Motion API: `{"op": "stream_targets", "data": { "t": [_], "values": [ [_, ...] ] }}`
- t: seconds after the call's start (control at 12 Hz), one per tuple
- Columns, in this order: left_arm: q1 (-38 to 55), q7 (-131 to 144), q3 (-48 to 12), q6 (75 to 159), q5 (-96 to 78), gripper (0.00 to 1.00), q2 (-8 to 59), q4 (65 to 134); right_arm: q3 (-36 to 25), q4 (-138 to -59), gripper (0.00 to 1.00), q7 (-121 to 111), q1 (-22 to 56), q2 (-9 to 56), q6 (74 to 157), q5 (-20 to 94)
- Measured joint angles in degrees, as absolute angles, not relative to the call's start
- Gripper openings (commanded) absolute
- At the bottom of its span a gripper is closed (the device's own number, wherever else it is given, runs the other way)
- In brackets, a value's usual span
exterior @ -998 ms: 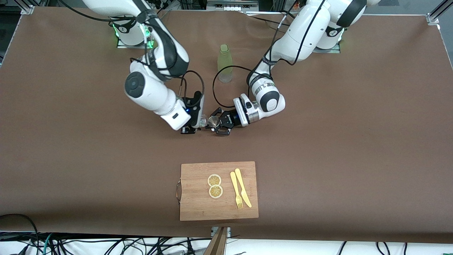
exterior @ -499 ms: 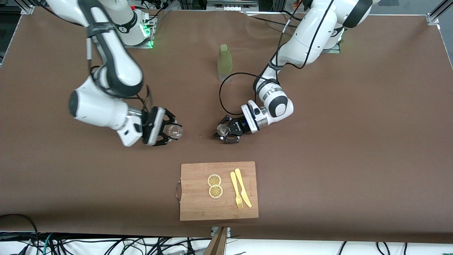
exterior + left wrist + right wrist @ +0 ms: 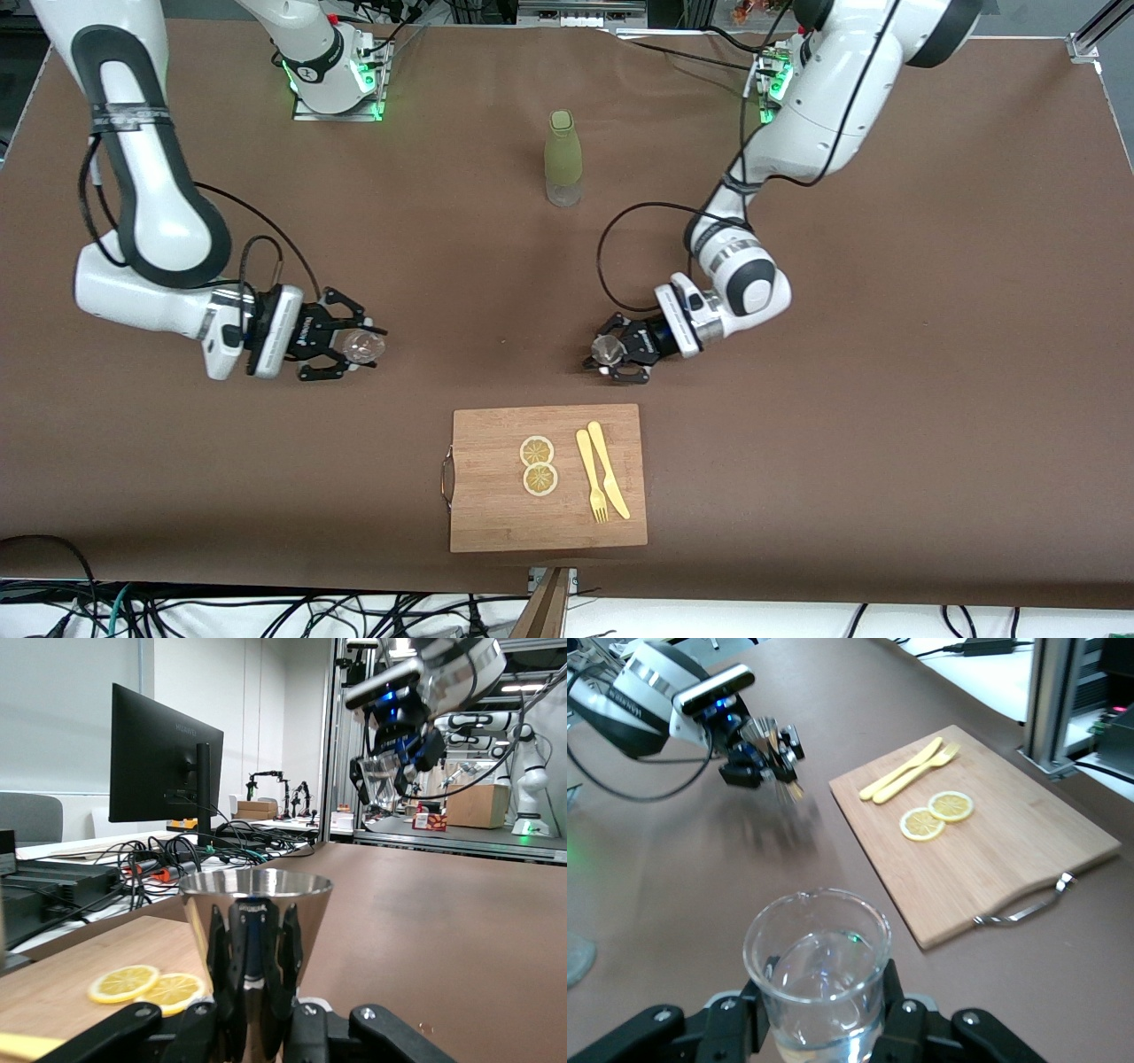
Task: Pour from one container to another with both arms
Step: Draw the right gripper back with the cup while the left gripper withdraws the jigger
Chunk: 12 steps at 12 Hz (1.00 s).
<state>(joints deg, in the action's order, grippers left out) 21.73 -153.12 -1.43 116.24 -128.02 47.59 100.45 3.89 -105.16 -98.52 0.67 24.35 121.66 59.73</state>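
My right gripper is shut on a clear glass beaker and holds it above the brown mat toward the right arm's end of the table. In the right wrist view the beaker stands upright with clear liquid in it. My left gripper is shut on a shiny metal cone cup, low over the mat just past the cutting board's corner. The left wrist view shows the metal cup upright between the jaws, and the right gripper with the beaker farther off. A wide stretch of mat separates the two containers.
A wooden cutting board lies near the front edge with two lemon slices and a yellow fork and knife on it. A pale green bottle stands between the two arm bases.
The two grippers were close together at the table's middle with the containers almost touching. Both have swung apart, each toward its own arm's end, still holding the beaker and the metal cup.
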Motion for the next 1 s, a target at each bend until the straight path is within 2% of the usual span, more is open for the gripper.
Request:
{"op": "stream_targets", "data": {
  "t": [0.5,1.0],
  "values": [
    [9.46,-145.99,-1.44,106.32,-110.88,0.0,44.93,104.02,3.59,-108.73,0.36,-117.06,-8.25,25.35,117.65,60.65],
    [-4.4,-141.64,-1.35,95.55,-93.88,0.0,44.72,105.13,2.94,-109.56,0.36,-134.45,-14.02,31.47,116.43,61.69]
  ]
}}
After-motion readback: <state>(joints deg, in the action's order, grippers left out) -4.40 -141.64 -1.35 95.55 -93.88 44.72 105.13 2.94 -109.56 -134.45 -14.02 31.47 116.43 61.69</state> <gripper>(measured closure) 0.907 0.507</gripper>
